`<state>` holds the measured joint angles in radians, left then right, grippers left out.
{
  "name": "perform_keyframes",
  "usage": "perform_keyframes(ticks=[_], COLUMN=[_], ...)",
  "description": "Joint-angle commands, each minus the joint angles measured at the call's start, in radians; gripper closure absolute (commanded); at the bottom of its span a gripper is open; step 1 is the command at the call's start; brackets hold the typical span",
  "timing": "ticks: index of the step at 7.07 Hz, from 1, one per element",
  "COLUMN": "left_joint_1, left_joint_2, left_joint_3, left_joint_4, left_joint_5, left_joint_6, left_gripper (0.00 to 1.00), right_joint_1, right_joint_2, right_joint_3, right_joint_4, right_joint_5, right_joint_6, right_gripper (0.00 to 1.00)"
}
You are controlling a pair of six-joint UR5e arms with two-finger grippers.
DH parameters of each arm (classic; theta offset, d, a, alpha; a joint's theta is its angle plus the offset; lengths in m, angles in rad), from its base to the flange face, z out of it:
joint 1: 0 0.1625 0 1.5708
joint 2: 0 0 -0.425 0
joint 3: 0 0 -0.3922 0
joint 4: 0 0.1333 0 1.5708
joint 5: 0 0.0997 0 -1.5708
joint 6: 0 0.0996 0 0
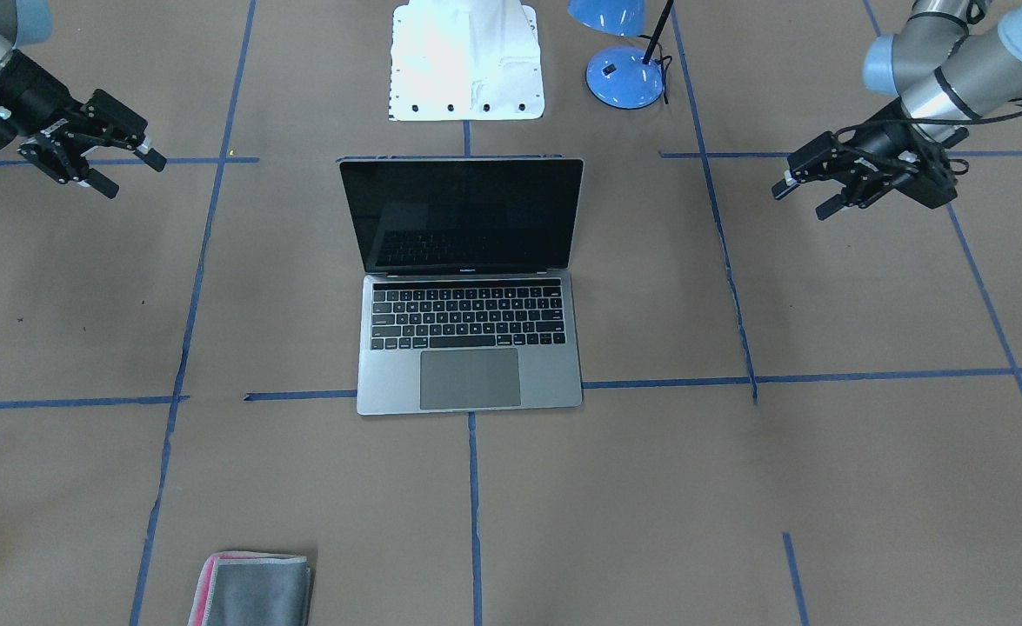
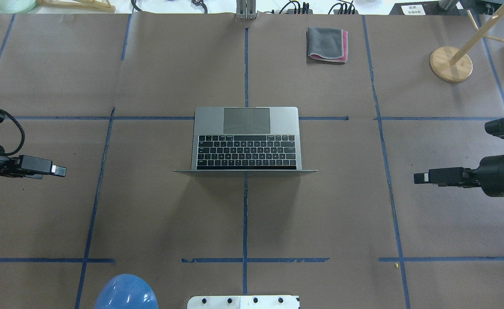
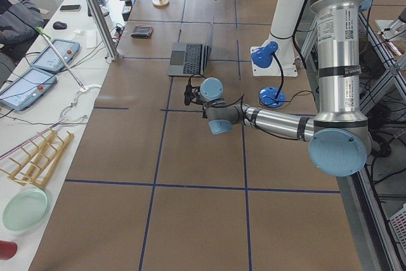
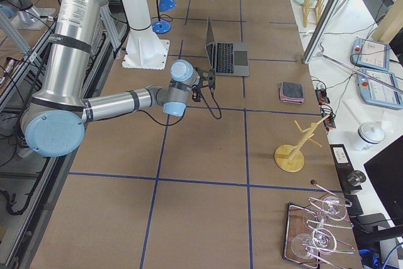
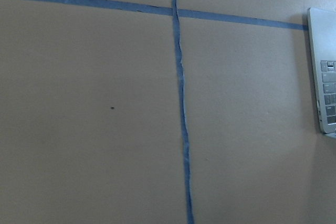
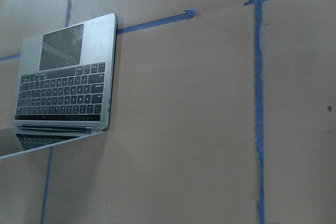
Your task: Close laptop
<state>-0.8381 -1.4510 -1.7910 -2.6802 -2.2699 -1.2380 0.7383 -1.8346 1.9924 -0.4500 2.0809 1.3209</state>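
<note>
Both claws hang above the brown worktop point(image 2: 149, 206), level with each other at mid-height of the overhead frame. The left claw point(image 1: 802, 198), at the right of the front-facing view, has its two fingers fully open; it holds nothing and touches nothing. The right claw point(image 1: 134, 174), at the left of that view, is spread about as wide and is just as empty. Each points inward toward the middle of the frame and is well apart from the laptop point(image 2: 246, 141).

We find the laptop at the centre of the overhead frame, between the two claws, with its lid up. Its long axis runs left to right across the picture. Nearest to us there is the raised lid, seen almost edge-on as a thin grey line. Beyond it come the black keyboard point(image 2: 246, 151) and then the grey trackpad point(image 2: 246, 120), which faces the top of the frame. In the front-facing view the screen point(image 1: 463, 213) stands roughly upright and is dark. The left wrist view catches only the laptop's edge at its right border.

Farther off, at the upper right of the overhead frame, a folded grey-and-pink cloth point(image 2: 327, 44) lies flat on the worktop. Further right stands a round wooden stand point(image 2: 451, 64) with a slanted rod.
</note>
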Motion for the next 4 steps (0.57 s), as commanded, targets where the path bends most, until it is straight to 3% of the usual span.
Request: perform_keyframes(ticks=[1, 3, 4], left_joint_1=[0.158, 0.256, 0.301], left_joint_2=[-0.005, -0.009, -0.04], left_joint_3=[-0.085, -0.134, -0.143], left_joint_4=[-0.001, -0.001, -0.001], left_joint_5=[0.151, 0.26, 0.298], left_joint_6=[-0.136, -0.201, -0.243], left_gripper=[0.01, 0.02, 0.04], right_joint_1=[-0.226, -0.386, -0.43], right_joint_2=[0.0, 0.002, 0.006], right_joint_3=[0.064, 0.095, 0.106], right_joint_4=[0.001, -0.007, -0.009], right_joint_5=[-0.253, -0.453, -0.506], right_joint_6=[0.096, 0.11, 0.142], right_gripper=[0.02, 0.06, 0.15])
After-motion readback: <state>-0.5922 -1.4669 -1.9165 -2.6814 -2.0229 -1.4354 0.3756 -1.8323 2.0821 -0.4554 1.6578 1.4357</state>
